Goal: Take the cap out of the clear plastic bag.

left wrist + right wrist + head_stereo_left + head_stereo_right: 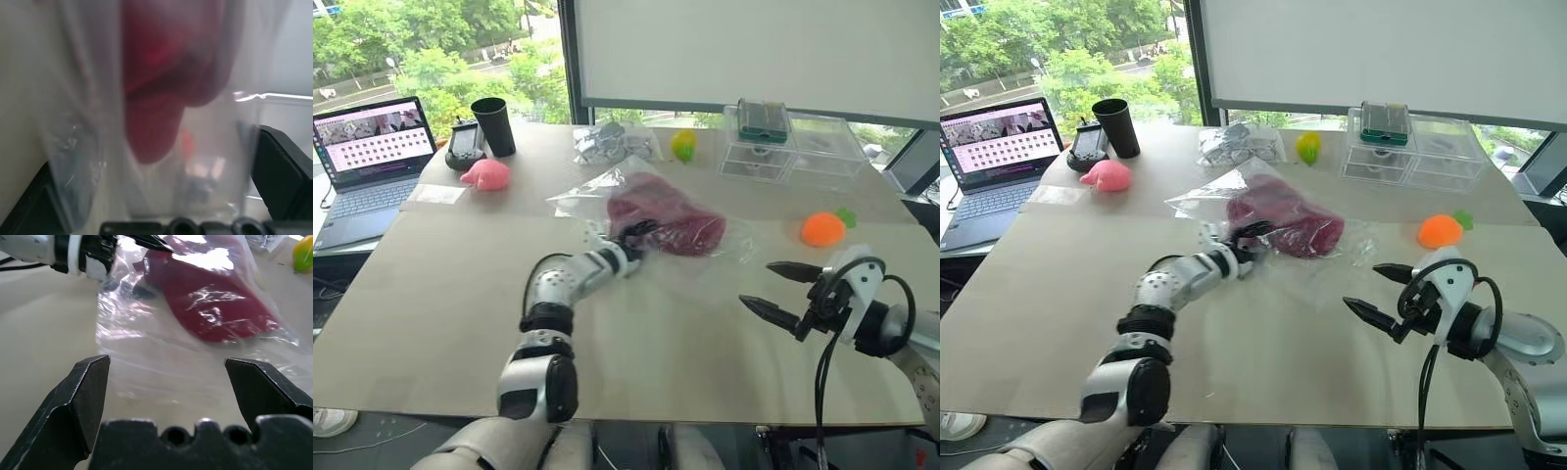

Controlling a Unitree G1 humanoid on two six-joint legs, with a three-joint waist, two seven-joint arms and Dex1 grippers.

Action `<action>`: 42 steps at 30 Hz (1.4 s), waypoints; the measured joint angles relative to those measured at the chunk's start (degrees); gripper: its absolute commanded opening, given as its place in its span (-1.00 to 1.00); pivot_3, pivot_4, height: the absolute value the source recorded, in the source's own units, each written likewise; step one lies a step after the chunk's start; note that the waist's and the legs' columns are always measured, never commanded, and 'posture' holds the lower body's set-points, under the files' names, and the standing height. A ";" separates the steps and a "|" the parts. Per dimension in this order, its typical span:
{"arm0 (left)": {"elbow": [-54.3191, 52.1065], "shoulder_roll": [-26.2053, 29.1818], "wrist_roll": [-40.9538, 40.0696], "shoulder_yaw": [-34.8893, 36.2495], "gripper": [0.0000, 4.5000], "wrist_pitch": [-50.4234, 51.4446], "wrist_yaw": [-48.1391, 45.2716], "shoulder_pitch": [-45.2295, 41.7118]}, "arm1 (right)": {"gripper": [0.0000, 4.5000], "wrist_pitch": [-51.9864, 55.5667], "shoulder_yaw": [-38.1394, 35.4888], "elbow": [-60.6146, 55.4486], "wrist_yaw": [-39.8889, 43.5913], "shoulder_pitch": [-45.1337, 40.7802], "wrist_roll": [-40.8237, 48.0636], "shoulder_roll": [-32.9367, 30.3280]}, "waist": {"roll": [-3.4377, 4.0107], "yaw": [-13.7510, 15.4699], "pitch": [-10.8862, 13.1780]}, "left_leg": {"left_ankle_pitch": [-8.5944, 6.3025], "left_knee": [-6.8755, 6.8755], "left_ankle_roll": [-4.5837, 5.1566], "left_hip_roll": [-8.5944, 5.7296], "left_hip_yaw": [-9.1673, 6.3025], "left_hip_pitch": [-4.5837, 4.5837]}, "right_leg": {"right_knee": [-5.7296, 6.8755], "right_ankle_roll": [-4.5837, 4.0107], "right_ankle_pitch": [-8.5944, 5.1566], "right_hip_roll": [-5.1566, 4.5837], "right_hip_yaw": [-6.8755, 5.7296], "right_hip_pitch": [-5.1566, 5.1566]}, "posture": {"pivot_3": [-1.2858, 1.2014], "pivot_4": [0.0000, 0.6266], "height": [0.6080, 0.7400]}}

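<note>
The maroon cap (666, 220) lies inside the clear plastic bag (590, 196) in the middle of the table. My left gripper (641, 235) is at the bag's near left edge, open. In the left wrist view the bag's film (93, 147) and the cap (156, 117) sit between its fingers (279, 171). My right gripper (771, 290) hovers open over the table to the right of the bag and holds nothing. Its wrist view looks past its fingertips (88, 387) at the cap (215, 298) under glossy wrinkled plastic.
A laptop (367, 157), a black cup (494, 125) and a pink toy (486, 174) stand at the far left. A small bag of grey bits (612, 144), a yellow-green fruit (683, 145) and a clear drawer box (793, 147) are at the back. An orange ball (822, 229) lies at the right.
</note>
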 measured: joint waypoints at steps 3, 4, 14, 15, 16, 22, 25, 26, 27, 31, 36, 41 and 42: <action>1.49 -0.48 1.59 0.64 1.00 -2.14 -1.40 -0.44 | 0.97 0.00 0.00 0.00 -0.19 0.15 -0.33 0.00 | 0.00 -0.11 0.00 | -0.01 0.00 0.01 0.01 0.00 0.11 | 0.09 0.06 -0.04 0.02 0.01 0.04 | 0.03 -0.52 1.00; 1.85 -0.56 2.00 0.61 1.00 -2.55 -1.62 -0.61 | 0.97 0.00 0.00 -0.02 -0.19 0.15 -0.35 0.00 | 0.00 -0.08 0.00 | -0.01 0.01 -0.01 0.01 0.00 0.16 | 0.10 0.06 -0.03 0.02 0.01 0.07 | 0.03 -0.52 1.00; 6.41 -0.96 3.68 1.64 1.00 -7.93 -1.91 -1.96 | 0.97 0.04 0.00 -0.34 -0.38 0.22 -0.46 0.00 | 0.13 -0.71 -0.33 | -0.13 -0.01 -0.20 0.04 0.01 1.02 | -0.02 -0.21 -0.25 0.02 -0.01 0.94 | 0.03 -0.52 1.00; 6.53 -0.96 3.66 2.02 1.00 -7.92 -1.90 -1.98 | 0.97 0.05 0.00 -0.43 -0.41 0.22 -0.46 0.00 | 0.16 -0.80 -0.36 | -0.13 -0.01 -0.20 0.05 0.01 1.03 | -0.03 -0.20 -0.24 0.02 -0.01 0.94 | 0.03 -0.52 1.00; 6.64 -0.93 3.66 2.39 1.00 -7.88 -1.90 -2.03 | 0.97 0.09 0.00 -0.55 -0.44 0.22 -0.46 0.00 | 0.18 -0.88 -0.37 | -0.13 -0.01 -0.20 0.04 0.01 1.03 | -0.02 -0.18 -0.23 0.02 -0.01 0.95 | 0.03 -0.52 1.00; 7.33 -0.81 3.70 3.77 1.00 -6.98 -1.89 -2.50 | 0.97 0.30 0.00 -0.86 -0.60 0.23 -0.47 0.00 | 0.23 -0.95 -0.40 | -0.12 0.00 -0.18 0.04 0.00 1.00 | -0.03 0.01 -0.15 0.02 -0.01 0.93 | 0.03 -0.52 1.00; 7.80 -0.81 3.80 4.44 1.00 -7.30 -1.83 -2.76 | 0.97 0.39 0.01 -0.86 -0.72 0.22 -0.47 0.00 | 0.23 -0.96 -0.40 | -0.13 -0.01 -0.19 0.04 0.00 1.01 | -0.04 0.00 -0.17 0.02 -0.01 0.93 | 0.03 -0.52 1.00; 7.94 -0.81 3.82 4.79 1.00 -7.78 -1.83 -2.78 | 0.97 0.46 0.01 -0.86 -0.81 0.22 -0.49 0.00 | 0.22 -1.07 -0.39 | -0.15 -0.01 -0.22 0.04 0.00 1.02 | -0.03 -0.02 -0.18 0.02 -0.01 0.93 | 0.03 -0.52 1.00; 7.95 -0.82 3.90 4.85 1.00 -8.09 -1.83 -2.78 | 0.97 0.52 0.02 -0.86 -0.88 0.22 -0.49 0.00 | 0.22 -1.19 -0.39 | -0.17 -0.01 -0.26 0.05 0.00 1.02 | -0.03 -0.09 -0.22 0.02 -0.01 0.93 | 0.03 -0.52 1.00; 7.95 -0.83 4.31 5.11 1.00 -8.35 -1.82 -2.78 | 0.97 1.05 0.14 -0.86 -1.02 0.22 -0.49 -0.01 | 0.21 -1.46 -0.39 | -0.31 -0.01 -0.50 0.04 0.00 1.02 | -0.03 -0.13 -0.24 0.02 -0.01 0.94 | 0.03 -0.52 1.00; 7.87 -0.87 4.31 5.59 1.00 -8.35 -1.83 -2.78 | 0.97 1.68 0.17 -0.86 -1.05 0.21 -0.49 -0.27 | 0.20 -1.51 -0.39 | -0.31 -0.02 -0.49 0.04 0.00 1.02 | -0.04 -0.11 -0.23 0.02 -0.01 0.93 | 0.03 -0.52 1.00; 8.06 -0.87 4.87 6.11 0.45 -8.66 -1.69 -2.78 | 1.00 1.86 0.21 -0.86 -1.05 0.24 -0.49 -0.33 | 0.17 -1.59 -0.36 | -0.33 -0.04 -0.52 0.05 0.00 0.98 | -0.05 -0.15 -0.26 0.02 -0.02 0.86 | 0.03 -0.52 1.00; 8.17 -0.88 5.09 6.08 0.31 -8.76 -1.42 -2.78 | 1.00 1.97 0.32 -0.87 -1.06 0.24 -0.49 -0.35 | 0.17 -1.64 -0.37 | -0.33 -0.07 -0.52 0.05 0.00 0.97 | -0.06 -0.14 -0.25 0.02 -0.01 0.85 | 0.03 -0.52 1.00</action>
